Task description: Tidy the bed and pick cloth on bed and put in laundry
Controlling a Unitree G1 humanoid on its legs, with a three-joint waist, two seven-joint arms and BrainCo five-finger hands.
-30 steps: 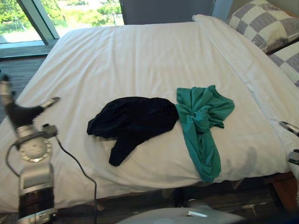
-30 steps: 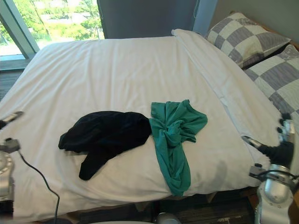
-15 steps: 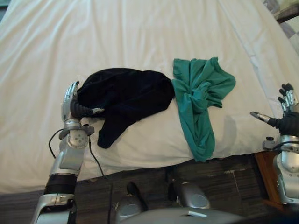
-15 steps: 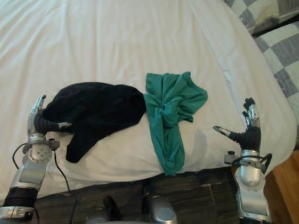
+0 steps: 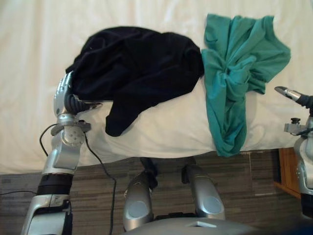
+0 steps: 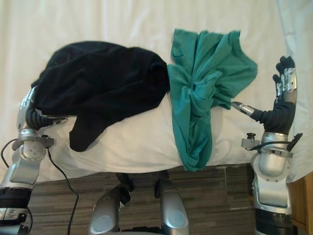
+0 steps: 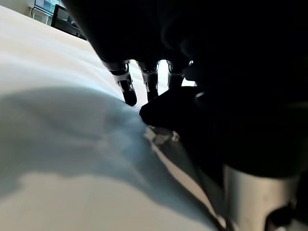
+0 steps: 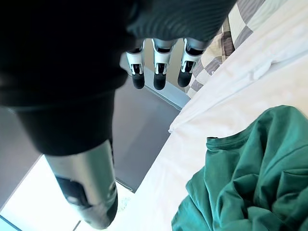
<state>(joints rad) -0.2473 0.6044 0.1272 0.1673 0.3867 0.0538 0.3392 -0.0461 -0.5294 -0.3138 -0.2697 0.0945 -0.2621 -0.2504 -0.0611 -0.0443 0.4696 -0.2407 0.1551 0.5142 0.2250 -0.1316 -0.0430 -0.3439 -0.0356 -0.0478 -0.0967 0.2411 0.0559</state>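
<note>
Step in hand, as judged: reach for pickup. Black cloth (image 5: 137, 63) and green cloth (image 5: 234, 73) lie touching near the front edge of the bed (image 5: 29, 44). Left hand (image 5: 70, 102), fingers straight, stands at the black cloth's edge. Right hand (image 6: 279, 115), spread, is raised just beside the green cloth. Next move calls for closing the fingers on cloth.

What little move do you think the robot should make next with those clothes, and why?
Probably curl the left hand round the edge of the black cloth: its straight fingers sit right at that edge on the bed, gripping nothing. The right hand waits open beside the green cloth.
</note>
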